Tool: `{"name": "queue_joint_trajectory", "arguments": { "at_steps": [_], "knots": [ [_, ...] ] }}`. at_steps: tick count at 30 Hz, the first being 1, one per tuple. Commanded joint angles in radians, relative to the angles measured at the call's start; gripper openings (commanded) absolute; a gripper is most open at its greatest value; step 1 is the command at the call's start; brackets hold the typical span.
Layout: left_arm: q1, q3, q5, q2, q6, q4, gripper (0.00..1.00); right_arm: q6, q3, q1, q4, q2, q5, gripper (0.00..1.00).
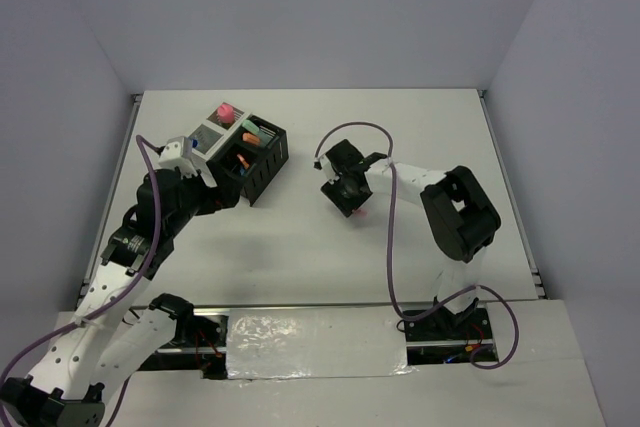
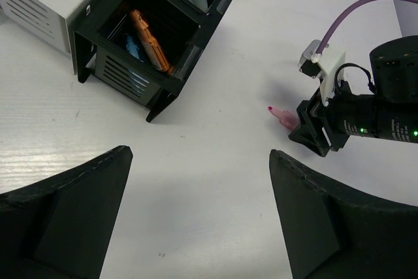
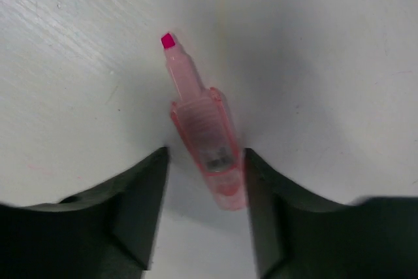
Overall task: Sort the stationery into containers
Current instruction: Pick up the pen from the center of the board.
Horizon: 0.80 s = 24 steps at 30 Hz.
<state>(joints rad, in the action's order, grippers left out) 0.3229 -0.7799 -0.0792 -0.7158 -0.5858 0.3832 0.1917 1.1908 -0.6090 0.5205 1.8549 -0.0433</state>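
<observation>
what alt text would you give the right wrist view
A pink highlighter lies on the white table, its bright uncapped tip pointing away, between the dark jaws of the right gripper. The jaws straddle its body, and a strip of bare table shows between one jaw and the barrel.

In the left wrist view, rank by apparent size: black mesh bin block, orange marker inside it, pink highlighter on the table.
1. Black mesh bin block
2. Orange marker
3. Pink highlighter, last only tentatively: the right tool hides its rear.
</observation>
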Motion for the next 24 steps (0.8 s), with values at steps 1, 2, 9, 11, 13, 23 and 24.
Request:
{"name": "queue_joint_trajectory", "arguments": {
  "at_steps": [1, 2, 9, 11, 13, 23, 24],
  "knots": [
    [-0.001, 0.002, 0.018, 0.013, 0.006, -0.024, 0.99, 0.005, 0.007, 0.011, 0.019, 0.039, 0.022, 0.52],
    [-0.002, 0.004, 0.019, 0.015, 0.006, -0.026, 0.99, -0.004, 0.0, 0.009, 0.027, 0.046, 0.039, 0.42],
    [-0.001, 0.01, 0.059, 0.01, 0.004, -0.03, 0.99, -0.132, -0.076, 0.009, -0.028, -0.02, 0.1, 0.08],
    [-0.001, 0.025, 0.126, 0.001, -0.017, -0.061, 0.99, -0.229, -0.094, 0.008, -0.059, -0.068, 0.082, 0.03],
    [-0.001, 0.062, 0.192, -0.008, -0.045, -0.13, 0.99, -0.279, -0.111, 0.009, -0.106, -0.166, 0.097, 0.0],
    [0.054, 0.163, 0.461, -0.065, -0.313, -0.659, 0.94, -0.541, -0.112, -0.254, -0.161, -0.494, 0.065, 0.0],
    [0.067, 0.14, 0.455, -0.073, -0.31, -0.679, 0.94, -0.557, -0.111, -0.271, -0.166, -0.52, 0.063, 0.0]
  ]
}}
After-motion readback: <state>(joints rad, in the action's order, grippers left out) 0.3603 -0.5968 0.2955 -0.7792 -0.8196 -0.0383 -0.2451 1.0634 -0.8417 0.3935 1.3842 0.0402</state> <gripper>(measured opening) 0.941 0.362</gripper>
